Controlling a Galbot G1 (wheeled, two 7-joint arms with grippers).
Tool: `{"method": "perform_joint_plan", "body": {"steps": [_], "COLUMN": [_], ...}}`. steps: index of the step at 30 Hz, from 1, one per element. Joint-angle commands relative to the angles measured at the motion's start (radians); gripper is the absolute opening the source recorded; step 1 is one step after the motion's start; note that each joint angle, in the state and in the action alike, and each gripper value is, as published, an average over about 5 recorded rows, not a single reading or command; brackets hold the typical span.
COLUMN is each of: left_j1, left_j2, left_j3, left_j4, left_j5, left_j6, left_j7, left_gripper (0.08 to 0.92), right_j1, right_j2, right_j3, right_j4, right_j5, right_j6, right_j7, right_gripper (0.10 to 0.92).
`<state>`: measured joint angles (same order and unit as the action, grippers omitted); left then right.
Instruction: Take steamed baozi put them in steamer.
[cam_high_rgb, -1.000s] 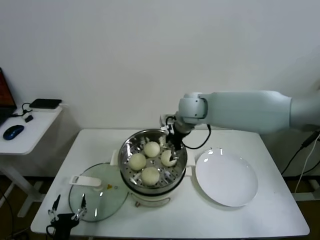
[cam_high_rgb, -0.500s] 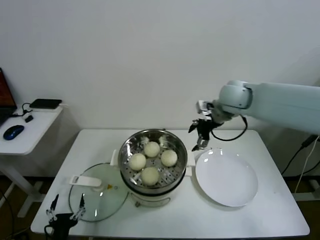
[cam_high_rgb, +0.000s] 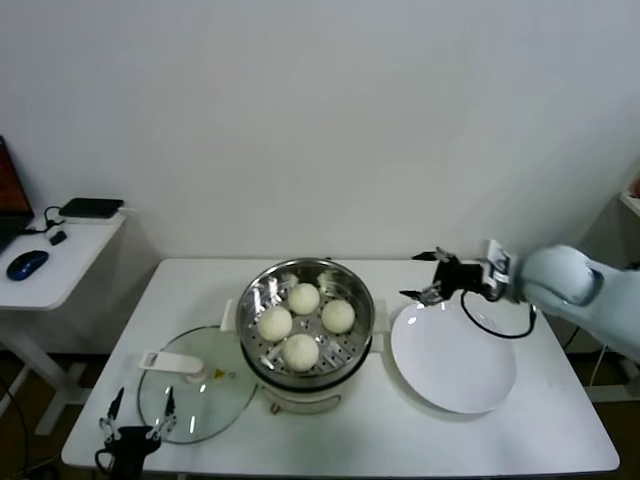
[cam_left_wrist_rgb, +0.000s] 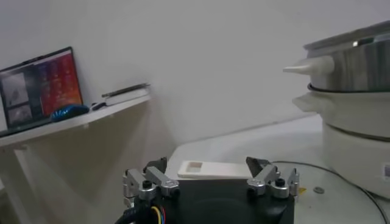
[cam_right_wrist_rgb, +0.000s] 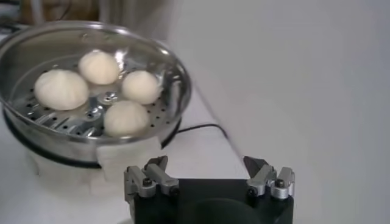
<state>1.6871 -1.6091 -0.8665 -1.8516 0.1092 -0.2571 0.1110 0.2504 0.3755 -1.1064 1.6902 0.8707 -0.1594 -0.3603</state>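
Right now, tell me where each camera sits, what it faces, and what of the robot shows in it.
Head view: high, looking down at the table, the steamer holding four baozi, the glass lid and the plate; both hands show.
Left wrist view: low at the table's front left edge, behind the open left hand, facing the steamer's side.
Right wrist view: behind the open right hand, facing the steamer.
Shared: all show the steamer.

Plain white wall (cam_high_rgb: 330, 110) fills the upper frame. White table (cam_high_rgb: 340, 440) sits center. At far left, a small white side desk (cam_high_rgb: 60, 262) holds a blue mouse (cam_high_rgb: 26, 264) and a black device (cam_high_rgb: 90, 207).
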Motion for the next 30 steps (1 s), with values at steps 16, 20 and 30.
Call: {"method": "perform_joint_plan", "body": {"steps": [16,20,30], "left_j1": [0.014,0.011,0.001], "left_j2": [-0.049,-0.049,-0.049], "left_j3": [0.021,0.022,0.027], "left_j4": [0.023,0.027,0.023], "left_j5": [0.051,0.054,0.052], "left_j6": [-0.042,-0.044,-0.044], "left_j7": [-0.013,-0.014,-0.022], "left_gripper": [0.823,0.823,0.823], "right_j1": [-1.959,-2.015,-2.049], "right_j2": [0.410,0.514,0.675], "right_j3": [1.741,1.740,1.693], "right_j4": [0.072,0.047,0.047], "right_j5": [-0.144,-0.171,-0.215], "right_j6": [0.489,0.574,0.689], "right_j7": [0.208,0.203,0.186], "right_gripper": [0.823,0.823,0.823]}}
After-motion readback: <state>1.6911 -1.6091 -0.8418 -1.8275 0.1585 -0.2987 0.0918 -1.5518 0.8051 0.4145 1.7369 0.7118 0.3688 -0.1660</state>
